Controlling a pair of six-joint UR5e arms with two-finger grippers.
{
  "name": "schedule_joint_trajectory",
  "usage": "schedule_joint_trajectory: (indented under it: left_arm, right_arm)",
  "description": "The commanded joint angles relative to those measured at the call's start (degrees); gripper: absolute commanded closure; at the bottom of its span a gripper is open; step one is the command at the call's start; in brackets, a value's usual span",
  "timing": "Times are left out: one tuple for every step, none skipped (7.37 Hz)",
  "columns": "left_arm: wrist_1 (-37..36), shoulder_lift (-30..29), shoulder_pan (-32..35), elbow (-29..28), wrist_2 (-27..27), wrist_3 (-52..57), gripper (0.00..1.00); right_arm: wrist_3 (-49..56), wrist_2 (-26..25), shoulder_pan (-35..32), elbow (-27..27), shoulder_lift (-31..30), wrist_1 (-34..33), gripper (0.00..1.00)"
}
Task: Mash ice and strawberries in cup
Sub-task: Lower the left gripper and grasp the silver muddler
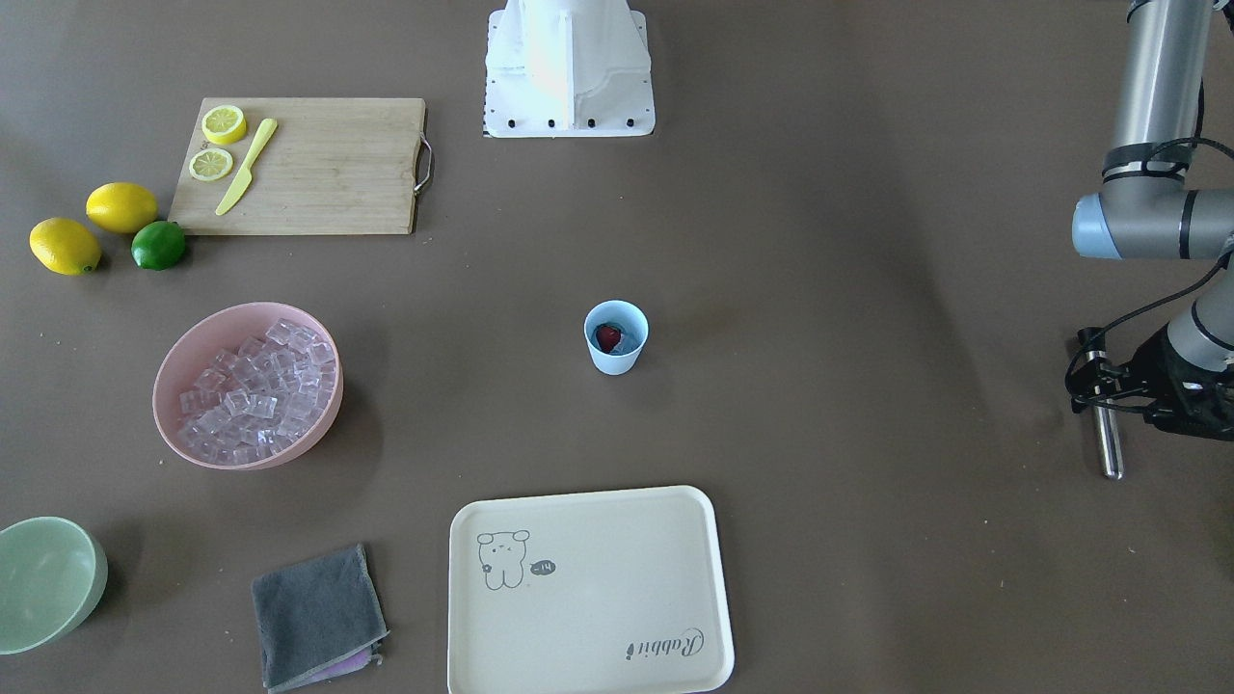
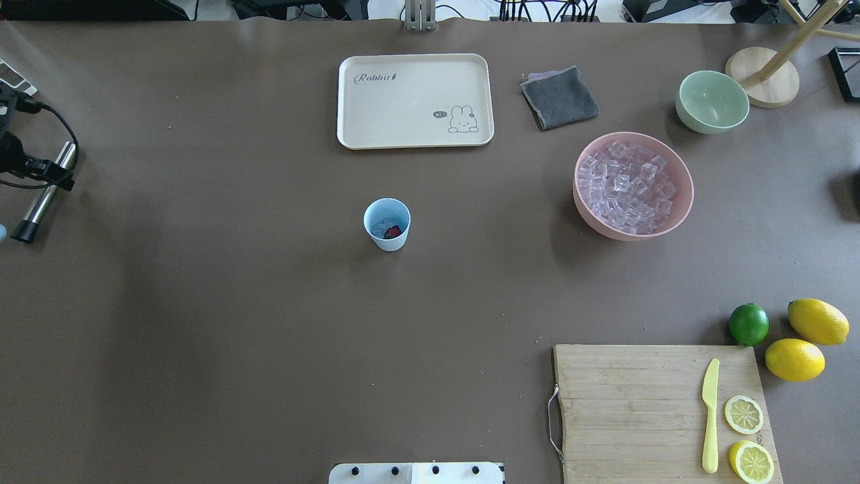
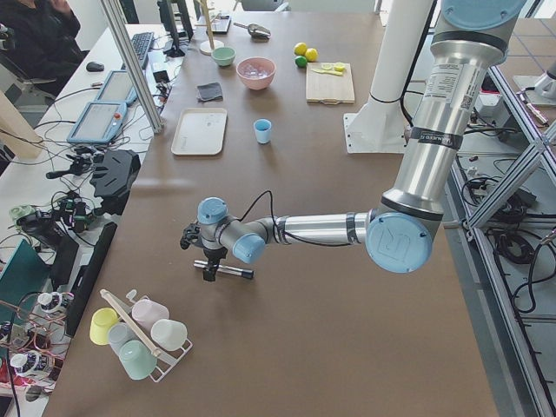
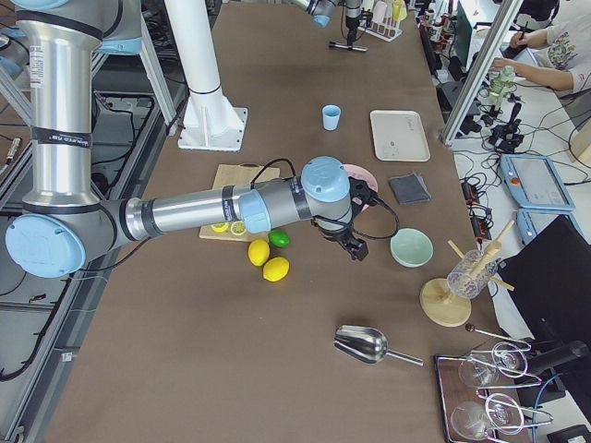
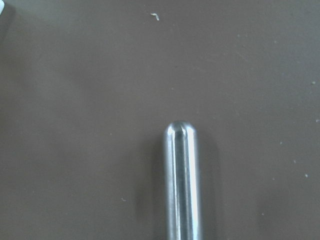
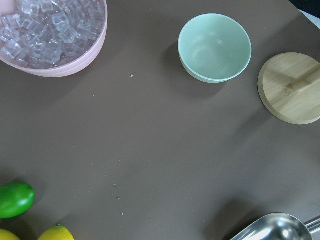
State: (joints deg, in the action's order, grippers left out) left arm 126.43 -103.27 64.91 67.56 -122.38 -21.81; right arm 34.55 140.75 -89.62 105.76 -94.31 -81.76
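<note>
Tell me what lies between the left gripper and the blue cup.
Nothing: in the overhead view, only bare brown table runs from the left gripper, open over a metal rod, to the cup.

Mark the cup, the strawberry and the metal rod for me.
cup (image 1: 614, 360): exterior front-facing view, outer wall below the rim.
strawberry (image 1: 607, 337): exterior front-facing view, red body inside the cup.
metal rod (image 2: 40, 202): overhead exterior view, bare shaft towards its dark end.
</note>
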Motion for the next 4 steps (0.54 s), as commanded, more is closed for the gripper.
schedule_joint_trajectory:
  left_arm:
    - [0.57,0.61,-0.13,-0.06,0.21,-0.16,0.46]
    - [0.66,0.70,-0.22,0.20,0.22,-0.42,0.68]
    - [0.66,0.79,-0.22,0.20,-0.04,-0.60,0.84]
    - [0.75,0.79,-0.14,1.24,-0.05,-0.60,1.00]
  right_arm:
    - [0.07,-0.12,0.06,-0.11,-0.09,-0.06,0.01]
    - [0.08,-0.04,-0.02,-0.03,-0.52,0.02,0.01]
    - [0.08,0.05,0.06,-0.03,-0.70,0.03,0.01]
    - [0.08,0.14,-0.02,0.15,-1.40,0.03,0.01]
